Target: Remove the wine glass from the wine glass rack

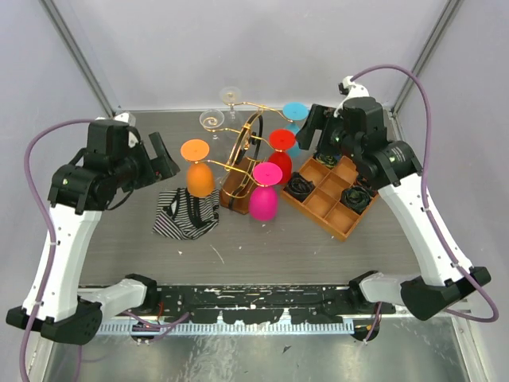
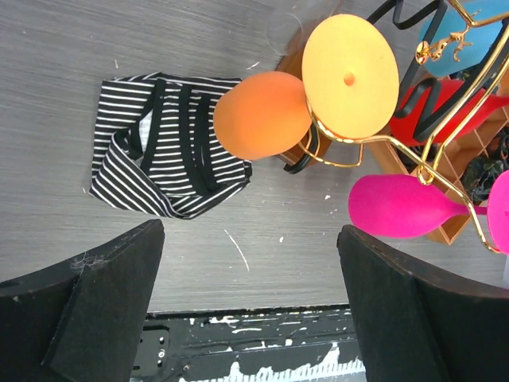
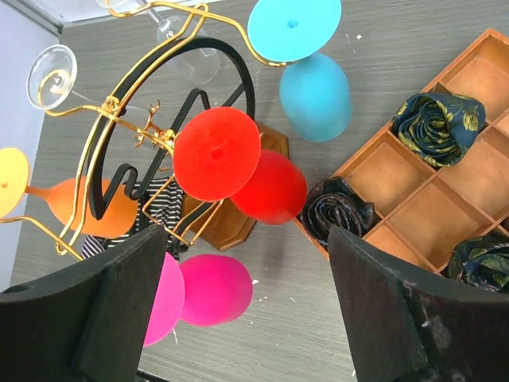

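The wine glass rack (image 1: 238, 171) stands mid-table, a gold curly-wire stand with a dark hoop on a brown wooden base (image 3: 238, 227). Coloured wine glasses hang upside down from it: orange (image 1: 199, 171), pink (image 1: 263, 195), red (image 1: 280, 151) and blue (image 1: 296, 119). Two clear glasses (image 1: 212, 120) hang at the back. My left gripper (image 1: 165, 157) hovers open to the left of the orange glass (image 2: 262, 115), nothing between its fingers (image 2: 119, 294). My right gripper (image 1: 316, 131) is open to the right of the rack, above the red glass (image 3: 270, 187) and beside the blue glass (image 3: 316, 95), touching neither.
A black-and-white striped cloth (image 1: 184, 213) lies crumpled left of the rack's base. An orange compartmented wooden tray (image 1: 322, 199) with rolled dark ties (image 1: 300, 185) sits right of the rack. The black mounting rail (image 1: 254, 298) runs along the near edge.
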Tool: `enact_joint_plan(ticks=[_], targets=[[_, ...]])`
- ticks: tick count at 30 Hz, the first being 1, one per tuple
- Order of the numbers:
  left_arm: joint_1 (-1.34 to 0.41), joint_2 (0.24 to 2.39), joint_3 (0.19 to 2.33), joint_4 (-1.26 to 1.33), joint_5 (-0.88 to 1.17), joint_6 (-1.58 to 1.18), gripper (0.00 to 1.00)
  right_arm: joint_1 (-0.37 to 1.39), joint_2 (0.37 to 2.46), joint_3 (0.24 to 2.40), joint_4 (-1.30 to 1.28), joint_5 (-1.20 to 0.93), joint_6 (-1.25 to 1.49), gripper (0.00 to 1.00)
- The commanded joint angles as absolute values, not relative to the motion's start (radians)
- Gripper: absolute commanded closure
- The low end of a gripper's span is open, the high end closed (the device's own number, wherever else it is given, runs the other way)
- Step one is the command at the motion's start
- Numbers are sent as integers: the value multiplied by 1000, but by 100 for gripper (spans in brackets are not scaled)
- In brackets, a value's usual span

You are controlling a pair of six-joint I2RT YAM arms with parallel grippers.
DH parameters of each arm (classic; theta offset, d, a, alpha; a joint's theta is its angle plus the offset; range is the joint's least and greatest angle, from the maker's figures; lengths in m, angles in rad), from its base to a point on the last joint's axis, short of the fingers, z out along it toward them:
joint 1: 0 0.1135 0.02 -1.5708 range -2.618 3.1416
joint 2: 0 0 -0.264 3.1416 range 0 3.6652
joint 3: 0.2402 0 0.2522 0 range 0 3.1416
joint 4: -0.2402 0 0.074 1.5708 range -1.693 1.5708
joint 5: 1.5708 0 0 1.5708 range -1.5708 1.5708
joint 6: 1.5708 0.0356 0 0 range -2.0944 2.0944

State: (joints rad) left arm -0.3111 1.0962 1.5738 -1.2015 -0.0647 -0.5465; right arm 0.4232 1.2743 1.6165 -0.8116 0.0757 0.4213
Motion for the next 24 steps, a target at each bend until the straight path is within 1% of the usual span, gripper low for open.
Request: enact_joint_plan(ticks=[1,6,9,10,12,15,17,18,20,22,23,24], targets=[[-308,1133,1622,-1181,-67,-505,2,417,1222,1573,-793,45,427,11],[-309,1118,1629,-1172,-80,-499,2,416,1176,1461,-799,51,448,10],[-310,1114,1609,-1166,-23,-488,2,416,1150,1399,-805,69,458,11],[-312,1105,1582,-1146,21,-483,1,416,1144,1383,-809,75,459,11],[-321,1078,1513,-1094,93,-485,2,417,1138,1354,-829,107,469,11],[-341,1035,1405,-1054,130,-500,2,416,1137,1321,-841,75,466,11],[-347,1009,1355,-1048,135,-510,2,416,1139,1309,-864,117,489,15],[-348,999,1336,-1048,135,-512,2,416,1138,1309,-872,132,481,15],[-350,967,1301,-1053,130,-516,2,417,1123,1312,-855,89,451,15],[-350,943,1282,-1052,127,-527,2,418,1089,1294,-758,-38,420,19],[-350,933,1276,-1049,128,-534,2,421,1080,1296,-732,-87,403,16],[-351,925,1275,-1045,130,-541,2,434,1085,1316,-747,-42,398,12]])
